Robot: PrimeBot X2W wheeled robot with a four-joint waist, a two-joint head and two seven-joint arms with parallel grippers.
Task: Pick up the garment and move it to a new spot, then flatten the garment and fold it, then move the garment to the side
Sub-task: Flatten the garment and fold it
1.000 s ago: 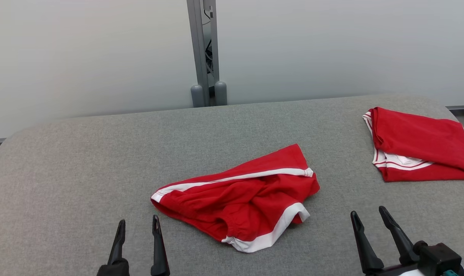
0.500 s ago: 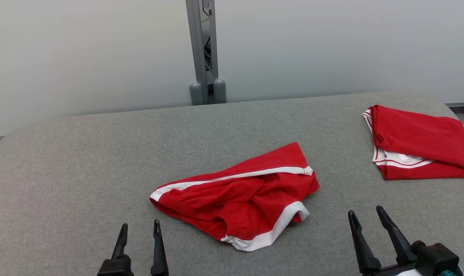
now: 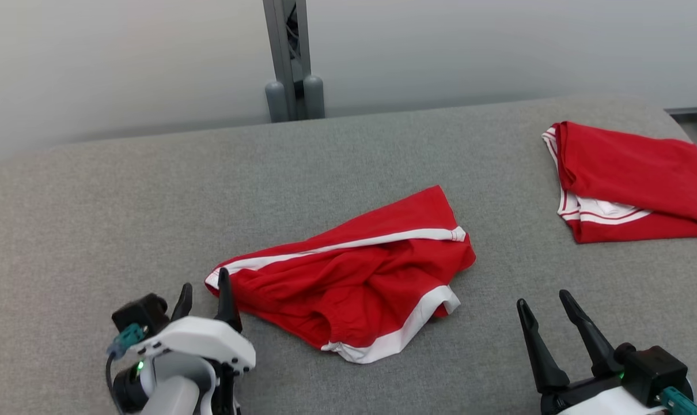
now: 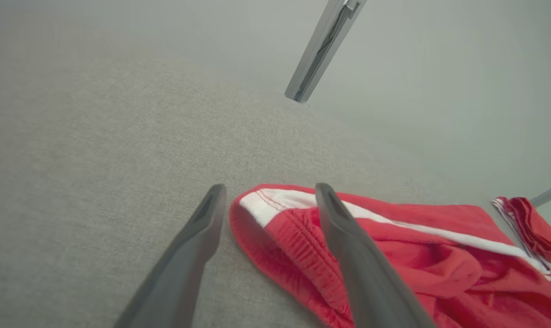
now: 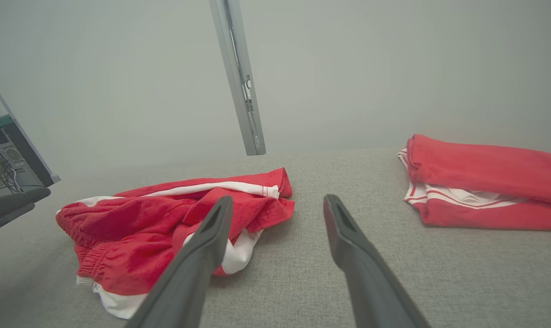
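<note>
The garment [image 3: 354, 288], crumpled red shorts with white trim, lies mid-table on the grey cloth surface [image 3: 124, 202]. My left gripper [image 3: 205, 282] stands open at the shorts' left corner. In the left wrist view that white-banded corner of the garment [image 4: 394, 255] sits between the spread fingers of the left gripper [image 4: 271, 189]; I cannot tell whether they touch it. My right gripper [image 3: 543, 298] is open and empty, apart from the shorts at the lower right. The right wrist view has the garment [image 5: 166, 218] left of the right gripper [image 5: 278, 198].
A second red garment [image 3: 625, 178], folded, rests near the table's far right edge; it appears as the folded garment [image 5: 480, 182] in the right wrist view. A grey metal post [image 3: 288, 57] rises behind the table against a pale wall. Bare grey cloth stretches to the left.
The head camera has tilted down, shifting the picture up. My left gripper has advanced to the shorts' left corner, its white wrist now showing. The right gripper has barely moved.
</note>
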